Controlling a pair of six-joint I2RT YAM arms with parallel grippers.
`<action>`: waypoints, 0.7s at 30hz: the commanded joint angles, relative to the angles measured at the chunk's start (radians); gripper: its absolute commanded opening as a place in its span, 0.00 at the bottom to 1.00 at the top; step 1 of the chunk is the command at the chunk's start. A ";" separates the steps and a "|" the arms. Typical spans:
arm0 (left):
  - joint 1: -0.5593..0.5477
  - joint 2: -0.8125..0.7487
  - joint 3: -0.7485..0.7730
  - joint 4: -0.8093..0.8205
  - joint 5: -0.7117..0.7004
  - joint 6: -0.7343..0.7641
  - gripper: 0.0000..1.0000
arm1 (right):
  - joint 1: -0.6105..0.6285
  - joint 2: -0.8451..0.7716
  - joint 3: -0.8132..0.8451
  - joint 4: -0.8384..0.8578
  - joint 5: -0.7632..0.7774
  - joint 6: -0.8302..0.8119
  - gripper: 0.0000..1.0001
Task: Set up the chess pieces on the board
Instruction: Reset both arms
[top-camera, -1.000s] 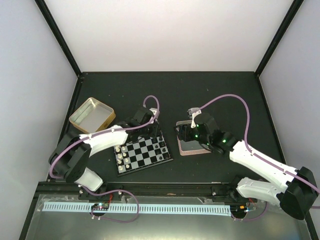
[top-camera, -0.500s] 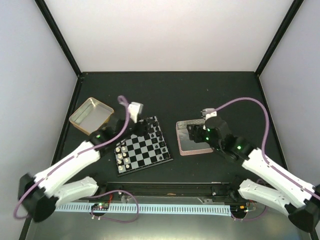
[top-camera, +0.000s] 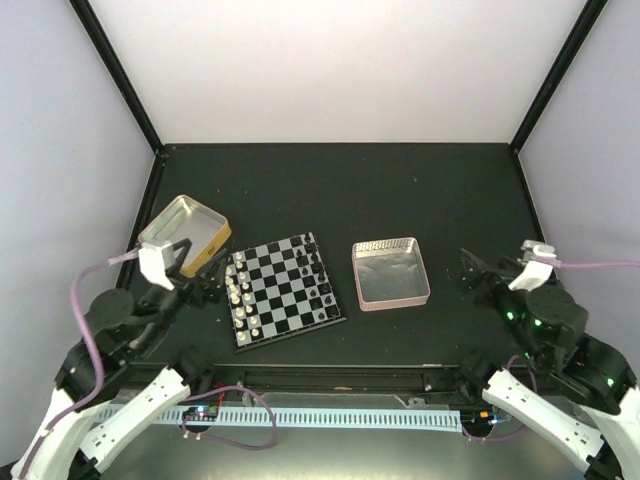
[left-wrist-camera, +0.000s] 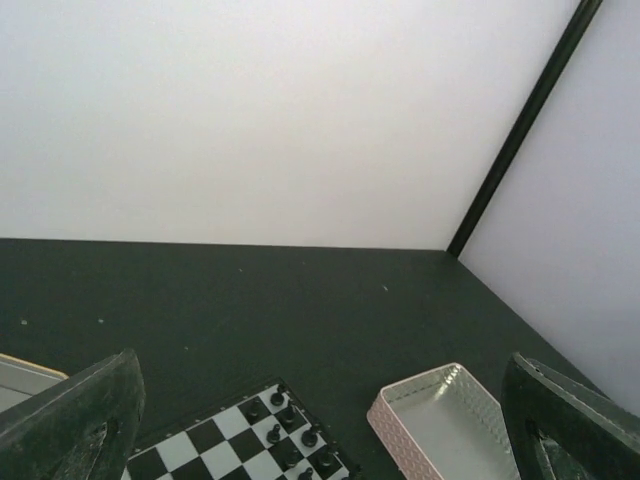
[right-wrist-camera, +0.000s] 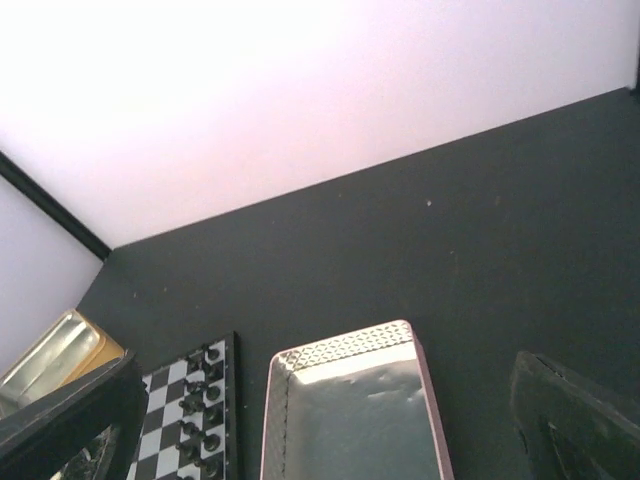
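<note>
A gold square tin (top-camera: 186, 226) sits on the black table (top-camera: 400, 190), left; a pink-rimmed square tin (top-camera: 390, 273) lies right of centre, well apart.

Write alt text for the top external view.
A chessboard lies on a dark table, cream pieces along its left edge, black pieces along its right. A gold tin sits to its left, a pink-rimmed tin to its right. The left gripper and right gripper stand open at either side.
</note>
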 joint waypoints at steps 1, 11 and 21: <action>-0.003 -0.044 0.126 -0.203 -0.075 0.017 0.99 | 0.005 -0.042 0.070 -0.164 0.095 0.014 1.00; -0.003 -0.097 0.261 -0.329 -0.133 0.032 0.99 | 0.004 -0.085 0.150 -0.194 0.126 -0.017 1.00; -0.004 -0.103 0.319 -0.355 -0.156 0.057 0.99 | 0.005 -0.060 0.173 -0.169 0.136 -0.028 1.00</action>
